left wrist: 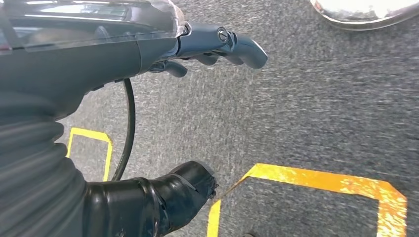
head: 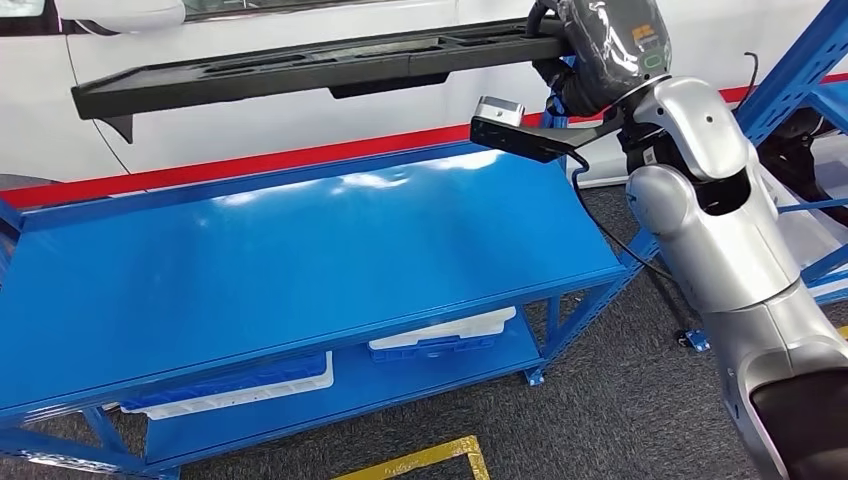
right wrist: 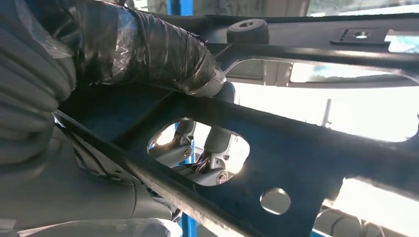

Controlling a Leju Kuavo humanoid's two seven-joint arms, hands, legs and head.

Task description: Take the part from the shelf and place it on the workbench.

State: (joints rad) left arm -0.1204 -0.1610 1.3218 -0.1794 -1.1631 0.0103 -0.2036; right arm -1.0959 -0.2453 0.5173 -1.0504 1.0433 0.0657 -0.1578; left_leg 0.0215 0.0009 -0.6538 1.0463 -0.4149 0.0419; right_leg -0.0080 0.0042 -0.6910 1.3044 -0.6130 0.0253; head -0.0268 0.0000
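Note:
A long black plastic part (head: 300, 68) hangs level above the blue workbench top (head: 300, 260), reaching from the far left to my raised right hand (head: 600, 50). That hand grips the part's right end. In the right wrist view the taped thumb (right wrist: 163, 54) presses on one face of the part (right wrist: 306, 148), and the fingers (right wrist: 207, 153) show through a cut-out on the other side. My left hand (left wrist: 163, 54) hangs over the grey floor with its fingers apart, holding nothing.
Two white and blue trays (head: 440, 335) lie on the bench's lower shelf (head: 330, 400). A white car body (head: 300, 130) with a red stripe stands behind the bench. Another blue rack (head: 800, 70) is at the right. Yellow tape (head: 430, 458) marks the grey carpet.

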